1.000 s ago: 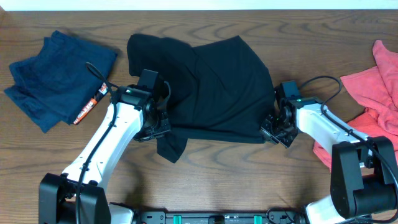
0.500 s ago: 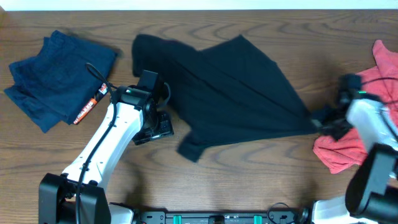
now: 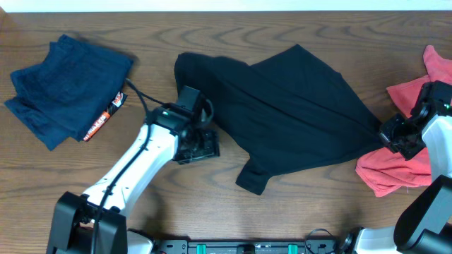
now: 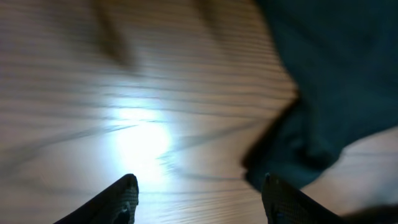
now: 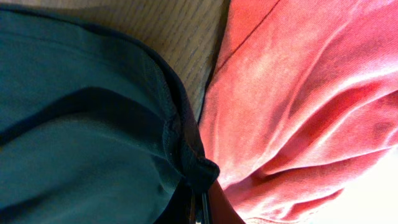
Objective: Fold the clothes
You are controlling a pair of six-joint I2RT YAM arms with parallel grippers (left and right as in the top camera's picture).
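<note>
Toward the near edge of the tabletop, the left tool hovered spread and empty over bare wood, a loose sleeve of the black T-shirt just to its right. At the right edge, the right tool pinched the limp knit hem beside a pinkish-red garment. The shirt's long axis ran diagonally from that grip toward the far edge. Navy garments lay in the far-left corner.

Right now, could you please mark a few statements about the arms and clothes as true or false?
The right tool is shut on the black T-shirt's edge. True.
The navy garment lies apart from the black T-shirt. True.
The left tool holds the navy garment. False: it is open over the table, beside the black T-shirt.
The pinkish-red garment lies on the navy garment. False: it lies at the other end, by the right tool.
</note>
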